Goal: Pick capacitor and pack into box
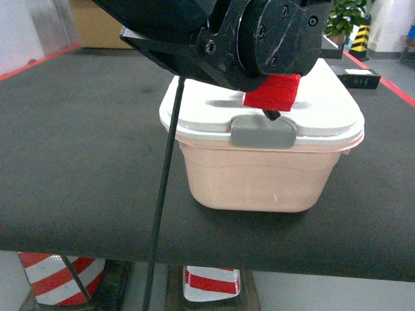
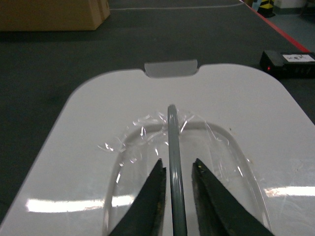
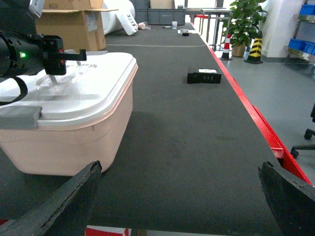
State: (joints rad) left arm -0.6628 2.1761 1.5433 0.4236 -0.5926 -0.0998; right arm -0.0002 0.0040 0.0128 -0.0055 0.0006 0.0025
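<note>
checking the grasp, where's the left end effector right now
In the left wrist view, the left end effector is over the middle of the box's white lid, its fingers either side of the grey handle.

Tally: 1 pink box [image 1: 259,178], with 1 white lid [image 2: 231,113]; 2 grey clips seen, 1 near [image 1: 264,133], 1 far [image 2: 171,68]. 1 grey handle [image 2: 173,162]. 1 black device [image 3: 204,76] on the surface [image 3: 197,147]. 2 cardboard cartons [image 3: 74,27]. 3 striped cones [image 1: 55,275]. 1 potted plant [image 3: 241,22].
</note>
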